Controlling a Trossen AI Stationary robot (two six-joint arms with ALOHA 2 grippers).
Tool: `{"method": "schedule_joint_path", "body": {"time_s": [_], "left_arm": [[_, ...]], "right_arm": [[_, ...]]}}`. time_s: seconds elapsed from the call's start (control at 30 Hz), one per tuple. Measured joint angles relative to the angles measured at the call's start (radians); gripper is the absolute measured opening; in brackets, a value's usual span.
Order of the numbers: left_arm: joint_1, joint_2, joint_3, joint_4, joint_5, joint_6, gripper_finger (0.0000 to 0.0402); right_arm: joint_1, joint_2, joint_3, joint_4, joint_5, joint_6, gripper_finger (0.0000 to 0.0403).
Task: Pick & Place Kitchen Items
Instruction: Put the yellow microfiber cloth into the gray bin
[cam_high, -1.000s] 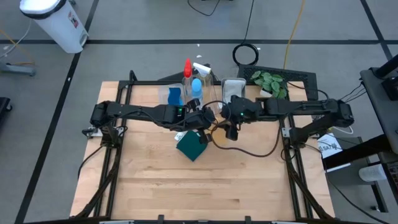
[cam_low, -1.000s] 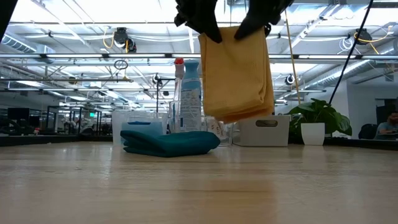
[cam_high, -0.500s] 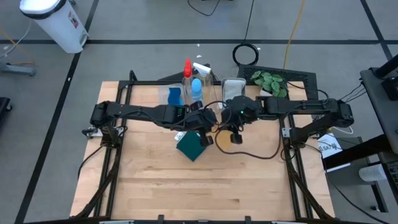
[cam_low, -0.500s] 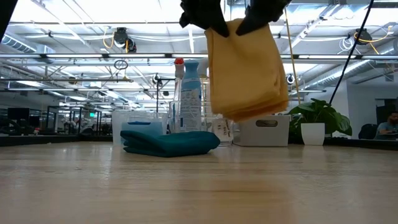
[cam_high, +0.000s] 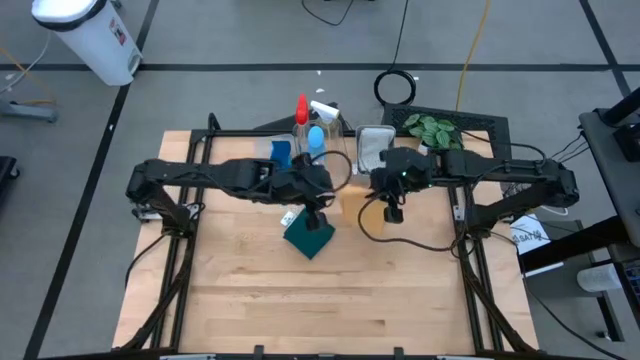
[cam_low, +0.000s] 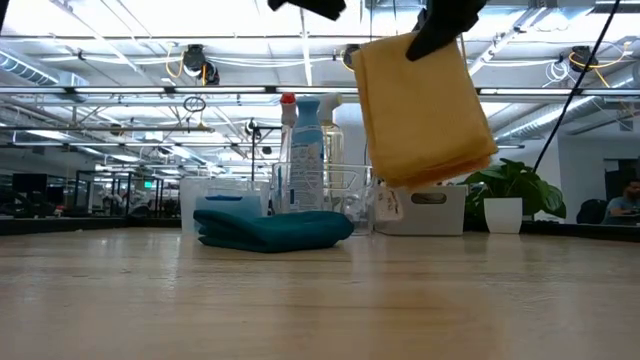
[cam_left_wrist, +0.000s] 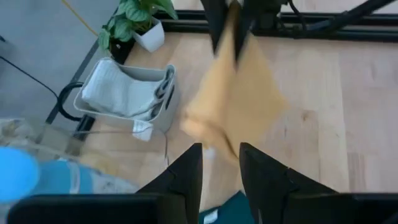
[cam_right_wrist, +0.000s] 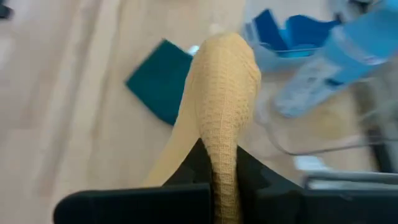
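A folded orange cloth (cam_low: 425, 110) hangs in the air above the table's middle, with my right gripper (cam_low: 440, 28) shut on its top. In the high view the orange cloth (cam_high: 356, 200) shows between the two grippers. My left gripper (cam_left_wrist: 221, 163) stands open a little to the cloth's left with nothing between its fingers; in the high view the left gripper (cam_high: 317, 208) is over the dark-green cloth (cam_high: 308, 237). That dark-green cloth (cam_low: 272, 229) lies folded flat on the table. My right gripper pinches the orange cloth's upper edge (cam_right_wrist: 219, 163) between its two fingers, several folded layers together. In the low view the hold is near the top right corner (cam_low: 425, 48). The fingers slant down from the table's right side. The cloth hangs below them, tilted and clear of the table.
Behind the cloths stand spray bottles with a red top (cam_high: 302, 108) and a blue top (cam_high: 316, 138). A clear bin (cam_high: 281, 152) with blue sponges stands at their left. At their right are a pale bin (cam_high: 373, 142) holding a grey cloth, and a potted plant (cam_high: 432, 130).
My left gripper has let go of the orange cloth's top and drawn back up and toward the table's left. My right gripper has moved toward the table's right edge with the cloth, which now hangs from it alone, swung rightward and tilted.
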Motion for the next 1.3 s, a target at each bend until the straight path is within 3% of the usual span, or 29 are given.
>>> {"method": "schedule_joint_path", "body": {"time_s": [0.33, 0.6, 0.7, 0.87, 1.3], "left_arm": [[-0.007, -0.109, 0.000, -0.056, 0.020, -0.006, 0.0113], [-0.007, -0.118, 0.000, -0.063, 0.050, -0.006, 0.0113], [-0.006, -0.118, 0.000, -0.064, 0.051, -0.005, 0.0113], [-0.006, -0.118, 0.000, -0.064, 0.051, 0.002, 0.0113], [-0.006, -0.118, 0.000, -0.064, 0.052, 0.035, 0.0113]], "right_arm": [[-0.241, -0.060, 0.000, -0.043, 0.009, -0.281, 0.0001], [-0.533, -0.010, 0.000, -0.032, -0.200, -0.459, 0.0001], [-0.610, 0.022, 0.000, -0.001, -0.226, -0.518, 0.0000], [-0.686, 0.094, 0.000, 0.058, -0.246, -0.576, 0.0000], [-0.748, 0.334, 0.000, 0.225, -0.240, -0.681, 0.0002]]}}
